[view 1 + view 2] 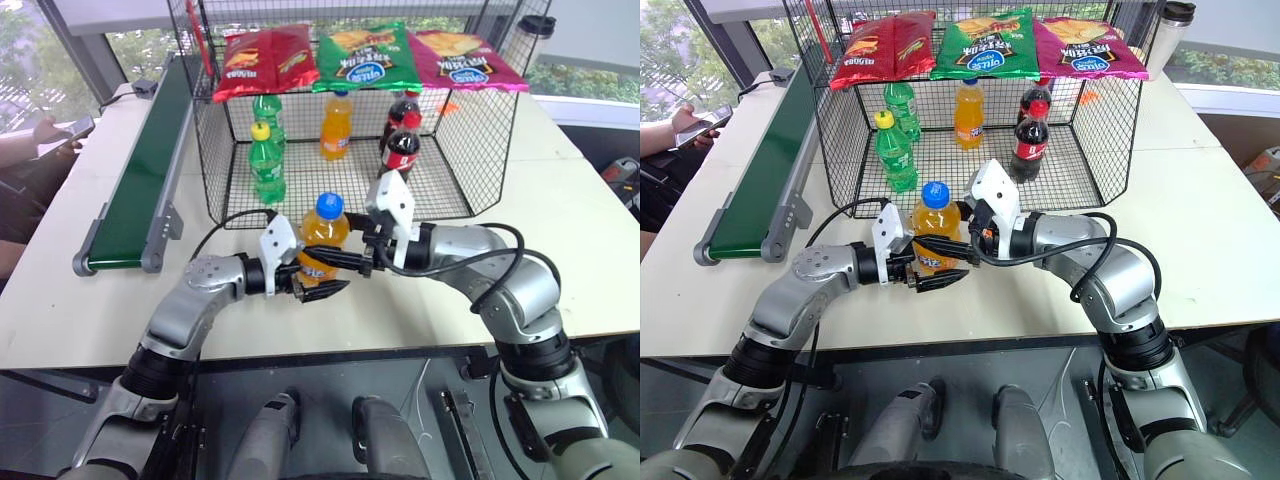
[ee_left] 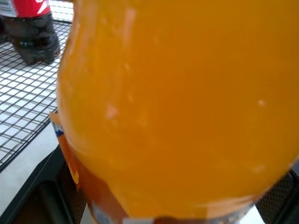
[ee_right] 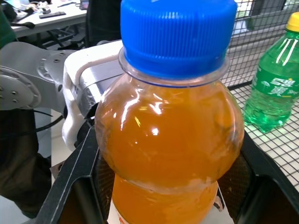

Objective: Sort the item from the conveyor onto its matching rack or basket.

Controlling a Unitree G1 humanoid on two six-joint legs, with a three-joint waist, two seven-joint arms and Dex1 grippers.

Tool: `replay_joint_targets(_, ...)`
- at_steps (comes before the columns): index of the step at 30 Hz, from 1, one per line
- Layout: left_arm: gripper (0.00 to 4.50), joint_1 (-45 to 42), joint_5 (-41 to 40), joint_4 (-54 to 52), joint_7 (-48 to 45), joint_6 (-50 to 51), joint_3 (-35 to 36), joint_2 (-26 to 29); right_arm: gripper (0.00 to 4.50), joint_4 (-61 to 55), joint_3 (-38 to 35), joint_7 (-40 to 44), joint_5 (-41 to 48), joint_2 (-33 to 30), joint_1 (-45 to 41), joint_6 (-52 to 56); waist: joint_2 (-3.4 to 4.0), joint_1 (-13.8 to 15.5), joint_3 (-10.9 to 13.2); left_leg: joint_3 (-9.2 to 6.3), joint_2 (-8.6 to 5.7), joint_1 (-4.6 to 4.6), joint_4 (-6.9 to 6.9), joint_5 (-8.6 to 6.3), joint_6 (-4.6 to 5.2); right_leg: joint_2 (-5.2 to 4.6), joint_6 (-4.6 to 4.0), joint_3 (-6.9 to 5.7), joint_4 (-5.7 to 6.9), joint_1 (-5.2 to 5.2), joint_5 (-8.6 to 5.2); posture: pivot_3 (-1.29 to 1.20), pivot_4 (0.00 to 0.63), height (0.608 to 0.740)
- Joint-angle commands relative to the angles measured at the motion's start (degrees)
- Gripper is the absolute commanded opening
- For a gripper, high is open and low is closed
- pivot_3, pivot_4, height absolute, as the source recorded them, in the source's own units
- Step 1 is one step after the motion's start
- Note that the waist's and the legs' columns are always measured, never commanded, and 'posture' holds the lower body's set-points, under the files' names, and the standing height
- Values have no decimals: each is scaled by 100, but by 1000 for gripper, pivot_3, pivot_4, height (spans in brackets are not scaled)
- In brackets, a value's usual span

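1. You can partly see the small orange soda bottle's [image 1: 324,243] label between the black fingers.
2. Your right gripper [image 1: 362,256] clenches its upper body; your left gripper [image 1: 322,284] stands released around its lower part.
3. It's upright, blue-capped, above the white table [image 1: 590,240], before the black wire-mesh basket [image 1: 455,150].

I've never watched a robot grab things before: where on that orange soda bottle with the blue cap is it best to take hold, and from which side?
Probably the rounded shoulder of the orange soda bottle, just below the blue cap, coming in level from the side. The bottle stands upright, so its sides are free, and the bulge narrowing towards the neck should keep it from slipping down. The right gripper is shut on it there; the left gripper is open lower down.
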Motion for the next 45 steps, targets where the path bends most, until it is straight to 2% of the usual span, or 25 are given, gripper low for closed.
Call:
replay_joint_targets(1, 4500, 208, -63, -472, 101, 195, 249, 236, 2346, -176, -149, -104, -38, 28, -201, -149, 0, -14, 0, 0, 0, 0, 0, 0, 0, 0, 0, 0, 1, 0, 0, 0, 150, 739)
replay_joint_targets(8, 4500, 868, -691, -1091, 602, 880, 1450, 591, 2346, 722, -210, -813, -762, 314, -611, -583, 2, -15, 1, 0, 2, 4, 3, -4, -7, 2, -2, 1, 19, -6, -1, 0, 150, 739)
replay_joint_targets(12, 4500, 1016, -473, -926, 1598, 781, 2107, 290, 2346, 1654, -233, -1467, -1342, 752, -1103, -1050, 2, -13, 1, 0, 1, 8, 6, -4, -9, 2, -3, 2, 26, -5, -1, 0, 150, 739)
replay_joint_targets(14, 4500, 993, -291, -879, 2114, 707, 2209, 35, 2346, 2115, -280, -1675, -1503, 967, -1333, -1307, 2, 7, 1, 0, -1, 7, 6, -4, -9, 3, -3, 1, 27, -5, -1, 0, 150, 739)
replay_joint_targets(23, 4500, 1080, 497, -894, 3035, 103, 1642, -670, 2346, 4574, -422, -2074, -2066, 1576, -2172, -2844, 2, -2, 1, 5, -7, 9, 6, 2, -7, 16, 19, 4, 35, -7, 12, 0, 150, 739)
replay_joint_targets(27, 4500, 1202, 744, -956, 3138, -77, 1316, -838, 2346, 5327, -463, -2125, -2234, 1684, -2391, -3380, 2, -16, 1, 7, -6, 12, 5, 5, -5, 18, 19, 6, 40, -7, 12, 0, 150, 739)
replay_joint_targets(33, 4500, 1315, 777, -1055, 3160, -83, 1225, -917, 2346, 6092, -649, -2172, -2289, 1771, -2623, -3894, 3, -38, 2, 6, -2, 12, 3, 7, -3, 24, 20, 7, 48, -14, 13, 0, 150, 739)
replay_joint_targets(37, 4500, 1259, 777, -1035, 3142, -54, 1198, -907, 4296, 6286, -786, -2171, -2274, 1819, -2646, -4079, 3, -39, 1, 5, -1, 12, 3, 7, -4, 26, 19, 8, 48, -13, 12, 0, 150, 739)
replay_joint_targets(38, 4500, 1237, 775, -1018, 3136, -49, 1196, -906, 4414, 6249, -803, -2174, -2281, 1819, -2630, -4093, 3, -38, 1, 5, -1, 13, 3, 7, -4, 27, 19, 8, 48, -13, 12, 0, 150, 739)
replay_joint_targets(45, 4500, 1203, 714, -969, 2991, -15, 1161, -870, 4414, 5713, -771, -1931, -2323, 1687, -2466, -3862, 4, -34, 1, 5, -1, 16, 4, 7, -4, 27, 19, 9, 48, -10, 12, 0, 150, 739)
